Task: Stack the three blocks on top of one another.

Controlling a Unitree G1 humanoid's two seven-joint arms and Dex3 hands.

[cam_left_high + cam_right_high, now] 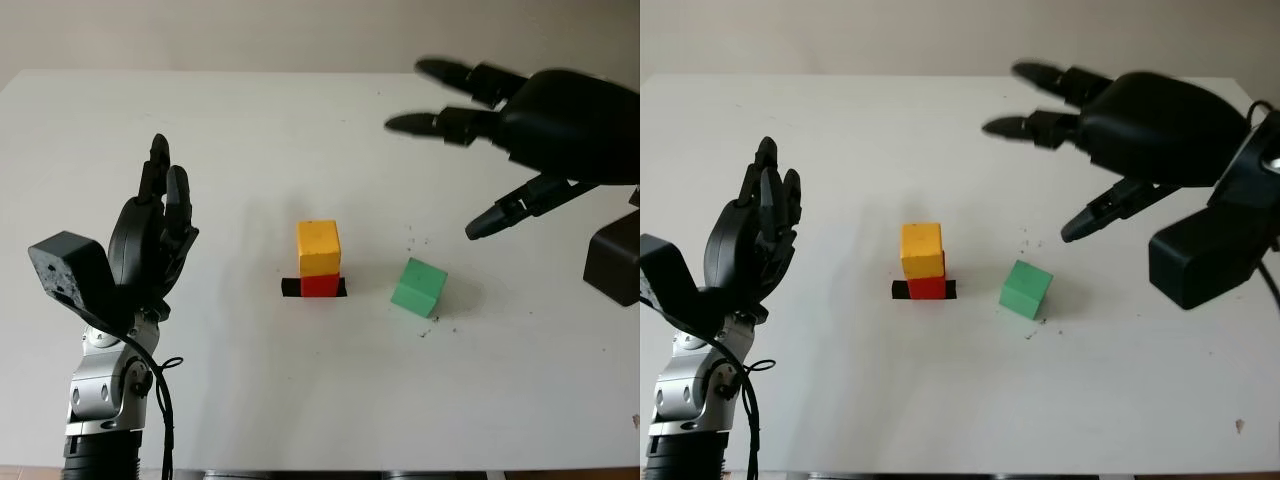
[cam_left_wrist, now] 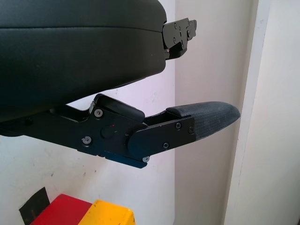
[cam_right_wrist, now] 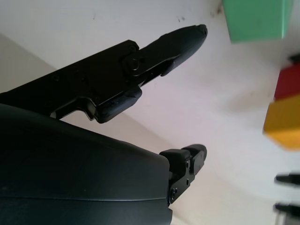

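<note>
Right hand (image 1: 520,130) open, empty, raised; green block (image 1: 418,286) below and ahead of its fingertips, beside yellow block (image 1: 318,247) stacked on red block (image 1: 320,285). Left hand (image 1: 150,235) open, parked. Best: descend squarely over green block, clear of stack.

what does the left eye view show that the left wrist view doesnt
Left eye view alone: the green block lying apart on the table, to the right of the stack, and the open right hand raised above and beyond it.

Left wrist view alone: a close look along one of the left hand's fingers.

Both: the yellow block on the red block, the black tape under them, and the open left hand.
</note>
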